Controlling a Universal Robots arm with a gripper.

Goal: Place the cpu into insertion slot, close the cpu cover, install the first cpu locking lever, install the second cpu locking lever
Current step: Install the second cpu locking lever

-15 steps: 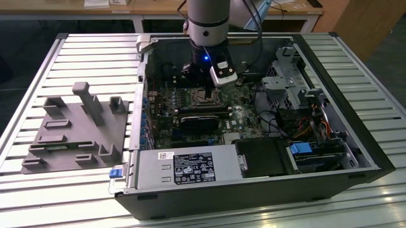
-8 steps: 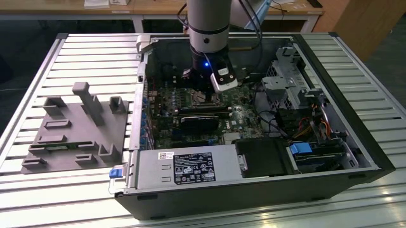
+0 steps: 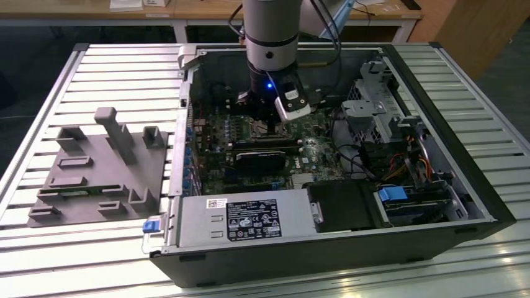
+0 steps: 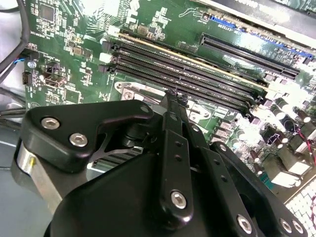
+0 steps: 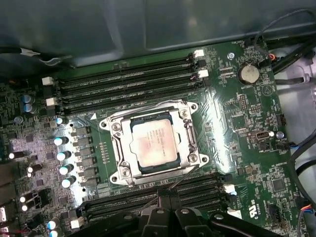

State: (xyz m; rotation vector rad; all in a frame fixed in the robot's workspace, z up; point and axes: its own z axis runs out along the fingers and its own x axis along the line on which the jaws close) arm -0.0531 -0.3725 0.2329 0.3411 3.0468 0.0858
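Note:
The cpu (image 5: 154,143), a silvery-grey square chip, lies flat in the insertion slot (image 5: 116,165) on the green board. The cpu cover (image 5: 188,132), a silver frame, is down around it, and the chip shows through its window. A thin metal locking lever (image 5: 185,178) runs from the socket's corner toward my fingertips. My black gripper (image 5: 165,196) is shut, its tips just off the socket's edge over the memory slots. The second wrist view shows the gripper (image 4: 172,96) with its linkages drawn together. In the exterior view the gripper (image 3: 267,127) reaches down into the open case over the socket (image 3: 257,127).
Long black memory slots (image 5: 128,79) flank the socket on both sides. A black heatsink block (image 3: 258,162) sits nearer the power supply (image 3: 248,220). Drive cage (image 3: 381,105) and cables (image 3: 364,162) fill the exterior view's right. A grey fixture plate (image 3: 95,177) lies outside the case.

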